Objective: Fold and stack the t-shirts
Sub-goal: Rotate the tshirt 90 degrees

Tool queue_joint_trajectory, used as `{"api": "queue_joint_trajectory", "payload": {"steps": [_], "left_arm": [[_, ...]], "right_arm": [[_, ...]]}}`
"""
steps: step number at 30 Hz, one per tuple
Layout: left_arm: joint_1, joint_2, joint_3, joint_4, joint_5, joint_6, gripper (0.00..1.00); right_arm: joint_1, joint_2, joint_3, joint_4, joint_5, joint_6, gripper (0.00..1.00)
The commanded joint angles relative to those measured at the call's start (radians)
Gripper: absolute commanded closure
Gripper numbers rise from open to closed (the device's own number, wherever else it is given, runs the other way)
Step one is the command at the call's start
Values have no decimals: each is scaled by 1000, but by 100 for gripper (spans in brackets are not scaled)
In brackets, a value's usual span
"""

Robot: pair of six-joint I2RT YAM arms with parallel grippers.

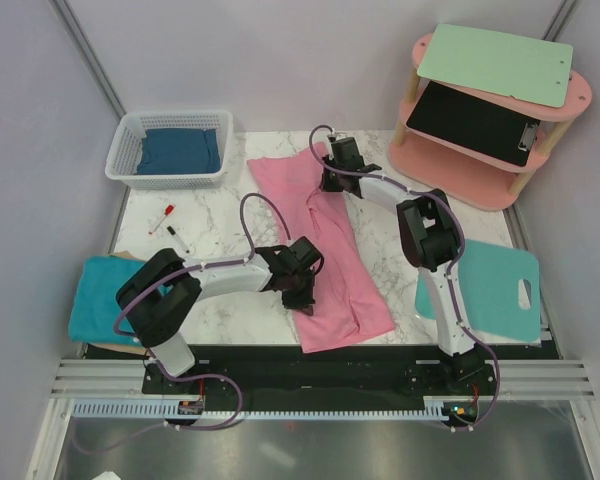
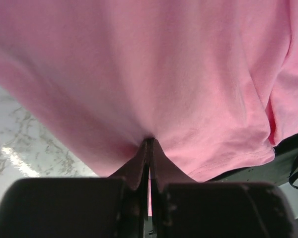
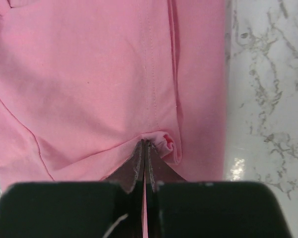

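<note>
Lying slantwise across the middle of the overhead frame, the plain pink cotton t-shirt (image 1: 330,245) runs from the upper centre of the white marble table (image 1: 220,305) down to the black base strip (image 1: 310,360) at the bottom, rumpled and partly doubled over along its length. The left gripper (image 1: 298,292) sits at the shirt's lower left edge, its jaws pressed together on a pinch of pink fabric (the wrist view shows cloth puckering right at the tips). The right gripper (image 1: 332,178) bites the upper end near a seam, jaws likewise clamped on a small bunched fold. A folded teal t-shirt (image 1: 102,295) lies at the left edge of the frame, partly under the left arm's elbow, well apart from the pink one. The dark blue t-shirt (image 1: 185,150) rests inside a white plastic mesh basket (image 1: 130,135) at upper left. Between basket and left arm lie a red-capped marker pen (image 1: 164,216) and a second pen (image 1: 178,238), near each other. At right, a teal cutting board (image 1: 500,280) lies beside the right arm's lower link, and a pink three-tier shelf (image 1: 460,165) at upper right carries a mint-green clipboard (image 1: 495,62) above a black clipboard (image 1: 475,122).
</note>
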Motion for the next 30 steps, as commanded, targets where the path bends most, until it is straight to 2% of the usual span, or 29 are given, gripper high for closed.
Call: {"api": "queue_joint_trajectory", "payload": {"steps": [1, 7, 10, 16, 19, 22, 23, 24, 26, 30], "left_arm": [[35, -57, -51, -115, -62, -34, 98], [121, -134, -76, -186, -118, -4, 98], [123, -166, -53, -189, -153, 47, 98], [92, -233, 16, -163, -130, 122, 98], [74, -309, 22, -114, -125, 122, 90], [64, -350, -5, -45, -58, 124, 62], [63, -352, -15, 5, -15, 124, 43], [60, -343, -30, 27, 3, 119, 38], [48, -323, -42, 99, 42, 116, 32], [-26, -216, -32, 205, 76, 116, 31]], "right_arm": [[-69, 18, -14, -61, 62, 24, 100], [-119, 6, -26, -74, 77, 38, 100], [-127, 10, 9, -70, 47, 29, 100], [-126, -59, 11, -28, -76, 6, 100], [-126, -161, -32, -18, -102, 6, 100], [-126, -296, -117, -15, -127, 13, 97], [-127, -371, -148, -15, -128, 21, 95], [-126, -410, -184, -13, -134, 25, 93], [-126, -517, -303, 4, -130, 44, 91], [-127, -663, -489, 10, -114, 64, 88]]}}
